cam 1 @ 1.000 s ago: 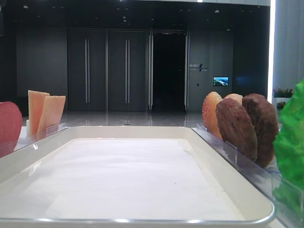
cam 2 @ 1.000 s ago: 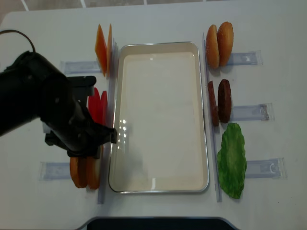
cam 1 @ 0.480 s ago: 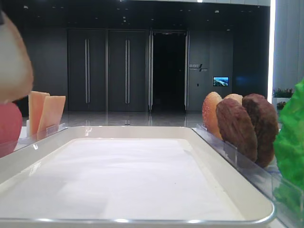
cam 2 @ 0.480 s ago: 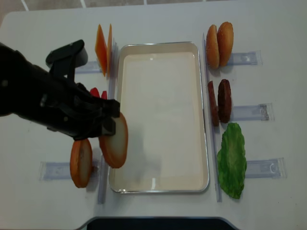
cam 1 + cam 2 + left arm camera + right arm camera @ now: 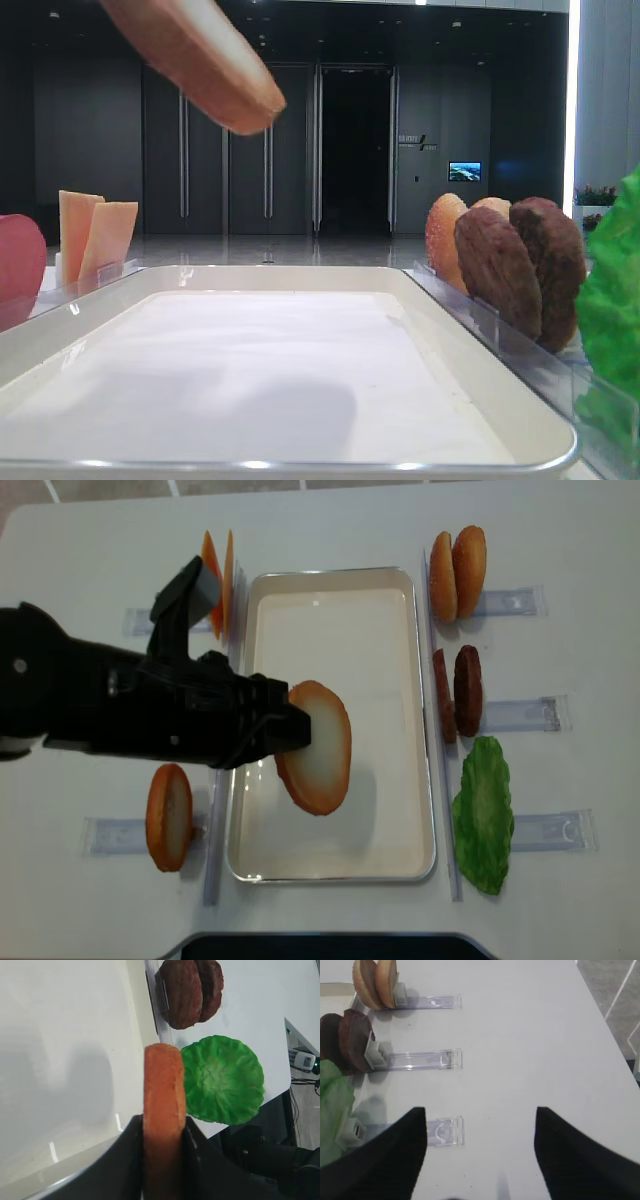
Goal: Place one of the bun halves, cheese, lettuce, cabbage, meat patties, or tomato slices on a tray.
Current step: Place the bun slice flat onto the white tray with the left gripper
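At the far left of the overhead view the black left arm fills much of the white worktop point(image 5: 560, 900), covering the dull red tomato slices; only one golden-brown bun half standing in its clear holder point(image 5: 169, 816) shows below it, and the thin pale-orange cheese slices point(image 5: 213, 578) above it. The left tool point(image 5: 290, 730) is clamped tight on a round golden-brown bun half with a pale flat face point(image 5: 316, 747) — the fingers pinch its left edge, and their tips are hard to make out against the black arm. The bun hangs tilted above the large white rectangular tray with a paper liner point(image 5: 420, 630), not touching it, over the tray's left-middle part.

Right of the tray stand two more bun discs point(image 5: 458, 572), two dark brown rough meat patties point(image 5: 458, 692) and a bright green ruffled lettuce leaf point(image 5: 484, 815).

The right tool point(image 5: 480, 1160) shows only as two blurred black fingers — wide apart, holding nothing, above bare worktop.

In the low view the bun is cut off by the top edge; behind lies a dark hall with tall doors.
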You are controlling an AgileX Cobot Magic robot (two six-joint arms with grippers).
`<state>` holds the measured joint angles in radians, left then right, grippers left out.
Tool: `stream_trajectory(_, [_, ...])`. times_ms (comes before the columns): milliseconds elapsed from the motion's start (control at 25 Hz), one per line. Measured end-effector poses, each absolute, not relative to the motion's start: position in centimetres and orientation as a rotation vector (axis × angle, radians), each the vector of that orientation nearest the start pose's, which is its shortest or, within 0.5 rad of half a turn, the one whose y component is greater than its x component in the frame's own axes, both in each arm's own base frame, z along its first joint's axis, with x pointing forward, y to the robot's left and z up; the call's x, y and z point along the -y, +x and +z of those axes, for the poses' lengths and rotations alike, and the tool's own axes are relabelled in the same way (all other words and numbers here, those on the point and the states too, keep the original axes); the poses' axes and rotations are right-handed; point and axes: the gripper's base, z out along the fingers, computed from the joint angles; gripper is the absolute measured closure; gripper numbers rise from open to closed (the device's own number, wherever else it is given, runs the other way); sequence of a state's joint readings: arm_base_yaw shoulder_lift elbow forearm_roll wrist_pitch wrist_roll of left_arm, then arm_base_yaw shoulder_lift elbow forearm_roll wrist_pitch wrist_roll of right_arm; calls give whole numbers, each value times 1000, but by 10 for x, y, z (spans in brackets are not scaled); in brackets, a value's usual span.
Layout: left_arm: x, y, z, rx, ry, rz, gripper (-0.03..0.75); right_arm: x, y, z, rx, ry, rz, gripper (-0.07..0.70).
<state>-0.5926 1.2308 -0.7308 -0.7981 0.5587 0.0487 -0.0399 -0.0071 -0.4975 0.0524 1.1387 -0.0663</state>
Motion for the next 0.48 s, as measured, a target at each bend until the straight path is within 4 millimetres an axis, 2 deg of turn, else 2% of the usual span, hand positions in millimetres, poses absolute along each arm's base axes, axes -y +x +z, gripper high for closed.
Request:
stream_trajectory(120, [165, 182, 241, -2616, 108, -1003, 571, -5, -9, 270, -2116, -33, 0, 161])
stream_trajectory(480, [181, 200, 205, -2645, 124, -1031, 571, -5, -9, 270, -2116, -33, 0, 161])
